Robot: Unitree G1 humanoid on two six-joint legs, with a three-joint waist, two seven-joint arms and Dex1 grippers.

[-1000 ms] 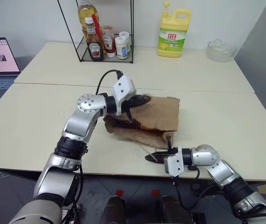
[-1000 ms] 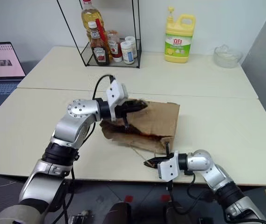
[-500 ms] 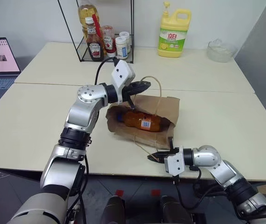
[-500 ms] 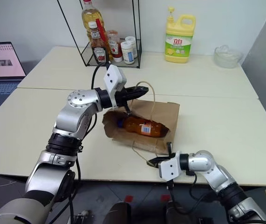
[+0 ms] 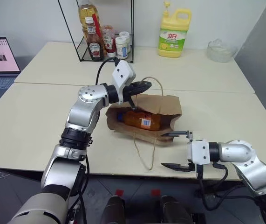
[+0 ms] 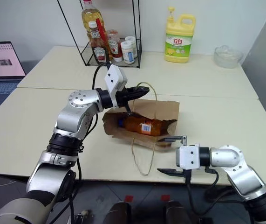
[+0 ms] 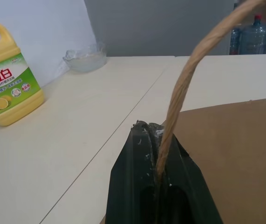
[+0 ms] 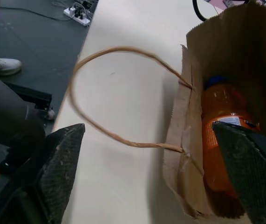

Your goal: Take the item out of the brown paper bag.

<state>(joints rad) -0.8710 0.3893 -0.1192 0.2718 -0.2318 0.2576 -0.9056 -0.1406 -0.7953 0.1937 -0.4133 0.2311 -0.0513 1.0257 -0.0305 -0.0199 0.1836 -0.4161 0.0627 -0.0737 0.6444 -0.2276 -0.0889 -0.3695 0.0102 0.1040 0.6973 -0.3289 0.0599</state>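
Now the left gripper (image 5: 144, 86), clamped on the upper handle (image 5: 157, 93), holds the brown paper bag (image 5: 167, 109) open on the table (image 5: 226, 116), the bottle (image 5: 139, 119) lies inside, and the right gripper (image 5: 175, 150), jaws wide and empty beside the bag, must reach in

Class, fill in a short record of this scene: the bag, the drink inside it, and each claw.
bag: brown paper carrier bag lying on the table, mouth held open
item: small clear plastic bottle of orange drink, blue cap, lying inside the bag
left claw: shut on the bag's upper twisted paper handle
right claw: open, empty, near the bag's mouth
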